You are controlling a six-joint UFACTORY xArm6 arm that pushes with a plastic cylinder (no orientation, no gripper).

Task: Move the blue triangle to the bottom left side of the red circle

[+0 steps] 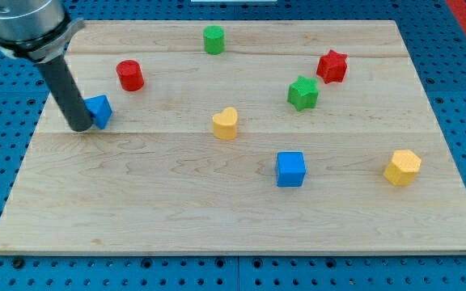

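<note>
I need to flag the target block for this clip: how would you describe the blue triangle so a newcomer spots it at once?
Start at the wooden board's left edge in the view. Below-left of the red cylinder sits the blue triangle, with my tip against its left side. The other blue block, a cube, lies far right of it.

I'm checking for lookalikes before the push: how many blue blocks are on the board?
2. The blue triangle sits at the view's left, touching my tip, below-left of the red circle. The blue cube lies right of centre, toward the view's bottom. None seems hidden.

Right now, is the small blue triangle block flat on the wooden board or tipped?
Flat: blue triangle sits level on the board, my tip against its left side.
</note>
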